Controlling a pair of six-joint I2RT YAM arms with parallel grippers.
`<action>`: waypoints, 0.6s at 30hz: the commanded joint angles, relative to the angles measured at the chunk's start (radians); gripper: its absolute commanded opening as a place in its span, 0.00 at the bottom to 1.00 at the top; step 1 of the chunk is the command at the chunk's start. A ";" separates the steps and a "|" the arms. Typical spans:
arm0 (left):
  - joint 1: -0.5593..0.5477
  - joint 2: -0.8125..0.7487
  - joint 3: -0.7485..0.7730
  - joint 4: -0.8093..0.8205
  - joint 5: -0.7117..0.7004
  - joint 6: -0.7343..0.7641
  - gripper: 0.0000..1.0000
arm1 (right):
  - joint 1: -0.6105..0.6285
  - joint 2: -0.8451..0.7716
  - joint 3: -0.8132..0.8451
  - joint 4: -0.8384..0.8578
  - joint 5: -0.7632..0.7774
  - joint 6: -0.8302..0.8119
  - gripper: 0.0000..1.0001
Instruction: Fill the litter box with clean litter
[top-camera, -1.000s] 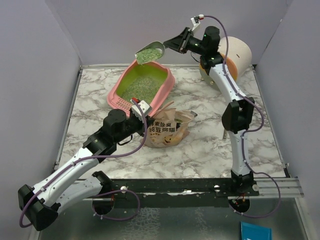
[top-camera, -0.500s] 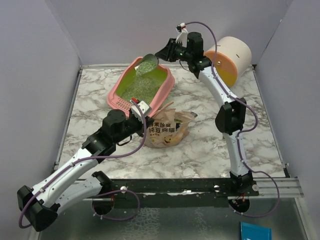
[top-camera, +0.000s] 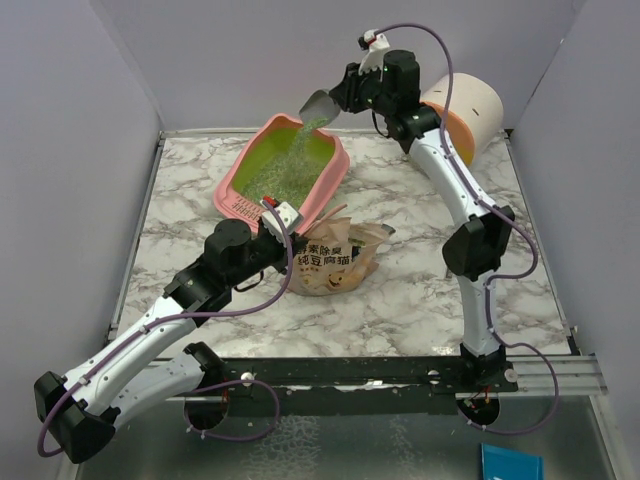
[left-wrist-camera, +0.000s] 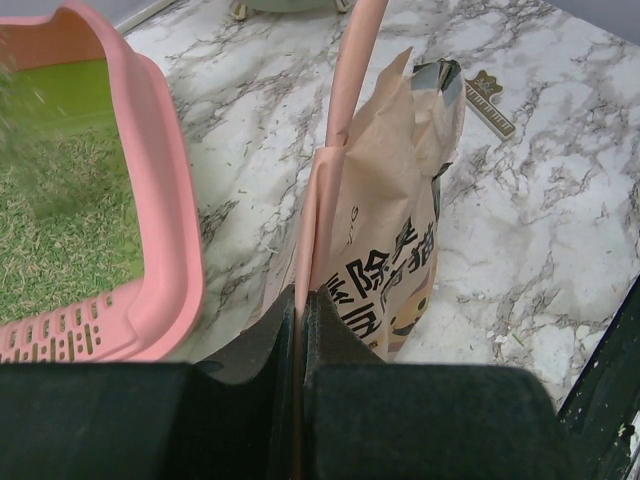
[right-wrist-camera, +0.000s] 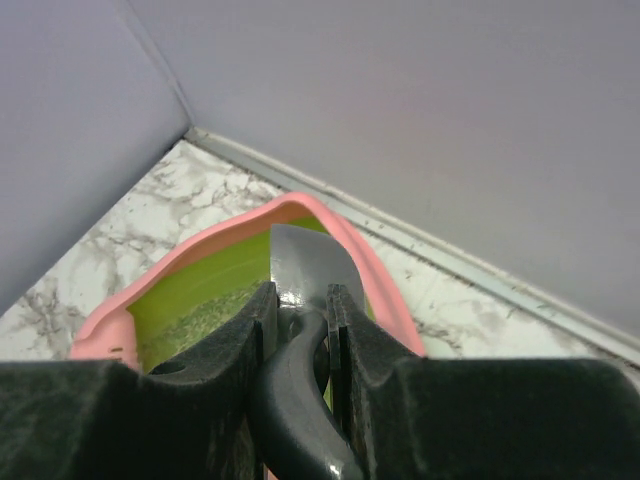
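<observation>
The pink litter box (top-camera: 335, 170) with its lime-green inside sits at the back left of the table; it also shows in the left wrist view (left-wrist-camera: 165, 230) and the right wrist view (right-wrist-camera: 375, 285). Pale green-grey litter (top-camera: 275, 175) covers its floor, and a stream of it falls from the tipped grey metal scoop (top-camera: 320, 103). My right gripper (top-camera: 348, 95) is shut on the scoop's dark handle (right-wrist-camera: 295, 400), above the box's far end. My left gripper (top-camera: 283, 232) is shut on the top edge of the beige-orange litter pouch (top-camera: 335, 262), holding it upright beside the box.
A round cream and orange drawer cabinet (top-camera: 465, 115) stands at the back right, behind the right arm. Grey walls close the table at the back and both sides. A black rail (top-camera: 400, 368) runs along the near edge.
The right gripper has tipped the scoop down over the litter box, so the litter that lay in the scoop now pours into the box. The left arm has not moved.
</observation>
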 joint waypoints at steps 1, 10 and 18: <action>0.002 -0.025 0.018 0.012 -0.017 0.010 0.00 | 0.022 -0.104 -0.007 -0.005 0.093 -0.152 0.01; 0.001 -0.030 0.031 -0.026 -0.079 0.039 0.04 | 0.105 -0.248 -0.210 0.096 0.225 -0.356 0.01; 0.001 -0.090 0.003 0.042 -0.124 -0.022 0.58 | 0.094 -0.356 -0.362 0.153 0.389 -0.295 0.01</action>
